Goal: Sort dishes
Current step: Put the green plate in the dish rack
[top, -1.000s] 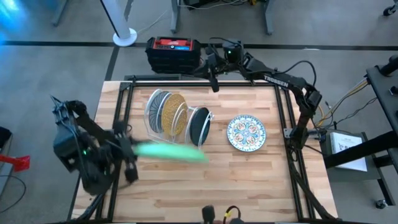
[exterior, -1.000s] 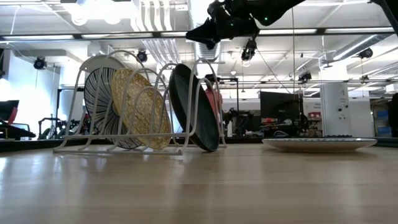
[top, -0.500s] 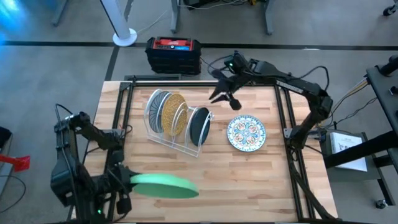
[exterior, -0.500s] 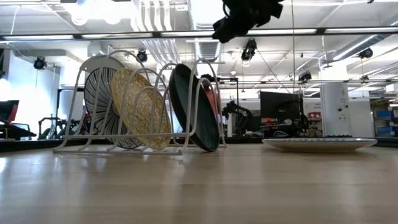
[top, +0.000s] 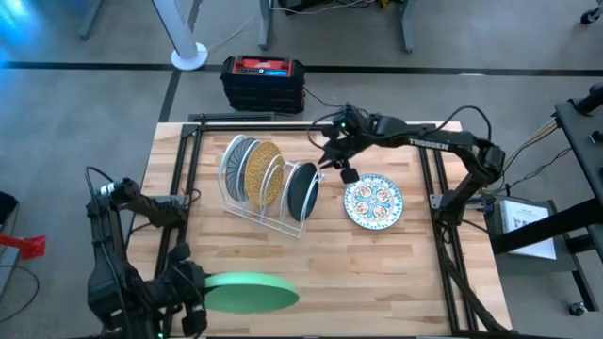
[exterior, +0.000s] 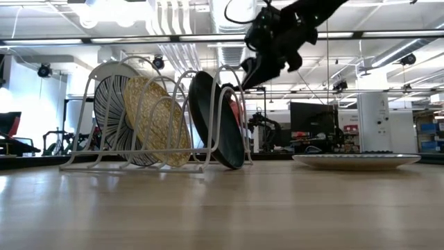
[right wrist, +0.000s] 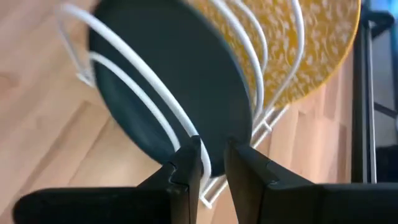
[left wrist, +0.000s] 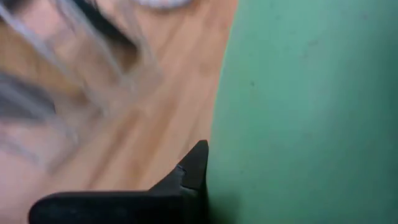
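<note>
While gripping green plate (top: pixel 247 291), left hand (top: pixel 188 297) high.

Even, bright light from ceiling strips (exterior: pixel 229 36) fills the room, and the counter (top: pixel 377 273) shows only soft shadows. In the left wrist view the rack (left wrist: pixel 74 74) smears with motion blur but the green plate (left wrist: pixel 311 112) is in focus. The right wrist view is slightly soft on the teal plate (right wrist: pixel 168 93).

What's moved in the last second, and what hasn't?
The left gripper carried the light green plate from beside the wire rack to the table's near-left edge. The right gripper swung from the far edge toward the dark teal plate. Racked plates and floral plate stayed.
</note>
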`<action>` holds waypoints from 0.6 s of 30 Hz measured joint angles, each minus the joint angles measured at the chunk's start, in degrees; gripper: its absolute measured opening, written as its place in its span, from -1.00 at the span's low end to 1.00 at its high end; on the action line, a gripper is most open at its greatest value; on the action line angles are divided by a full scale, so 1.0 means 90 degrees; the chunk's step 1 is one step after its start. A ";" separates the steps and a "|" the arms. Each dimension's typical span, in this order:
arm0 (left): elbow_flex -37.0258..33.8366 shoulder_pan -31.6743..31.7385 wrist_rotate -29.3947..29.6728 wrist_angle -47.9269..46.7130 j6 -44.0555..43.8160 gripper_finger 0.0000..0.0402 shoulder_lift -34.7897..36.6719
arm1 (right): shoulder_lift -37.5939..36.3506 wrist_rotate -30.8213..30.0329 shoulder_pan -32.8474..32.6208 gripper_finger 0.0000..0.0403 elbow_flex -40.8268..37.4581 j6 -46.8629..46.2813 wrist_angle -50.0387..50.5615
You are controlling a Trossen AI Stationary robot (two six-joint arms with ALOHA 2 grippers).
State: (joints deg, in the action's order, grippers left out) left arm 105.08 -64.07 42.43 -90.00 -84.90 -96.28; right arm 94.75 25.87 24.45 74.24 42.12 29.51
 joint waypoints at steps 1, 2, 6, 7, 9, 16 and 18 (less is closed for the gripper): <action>-0.0009 0.0002 -0.0289 -0.0005 -0.0124 -0.78 -0.0040 | -0.0018 -0.0092 -0.0014 -0.71 -0.0136 -0.0068 -0.0162; -0.0013 0.0001 -0.0574 -0.0004 -0.0352 -0.78 -0.0092 | -0.0042 -0.0215 -0.0027 -0.73 -0.0249 -0.0173 -0.0324; -0.0022 -0.0007 -0.1169 0.0000 -0.0922 -0.78 -0.0297 | -0.0108 -0.0533 -0.0023 -0.75 -0.0521 -0.0450 -0.0660; -0.0022 -0.0005 -0.1187 -0.0002 -0.0990 -0.78 -0.0340 | -0.0108 -0.0542 -0.0018 -0.74 -0.0547 -0.0485 -0.0685; -0.0022 -0.0019 -0.1264 0.0000 -0.1165 -0.78 -0.0428 | -0.0110 -0.0561 -0.0016 -0.71 -0.0557 -0.0490 -0.0645; 0.0012 -0.0192 -0.1850 0.0002 -0.2414 -0.78 -0.0644 | -0.0452 -0.1197 0.0087 -0.54 -0.0533 -0.0814 -0.0042; 0.0012 -0.0219 -0.1836 -0.0002 -0.2634 -0.78 -0.0665 | -0.0630 -0.1002 0.0088 -0.49 -0.0605 -0.0868 -0.0011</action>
State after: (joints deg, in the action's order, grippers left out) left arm 105.19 -66.04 25.91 -90.02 -108.60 -102.26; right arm 89.09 16.84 25.24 68.80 34.31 29.41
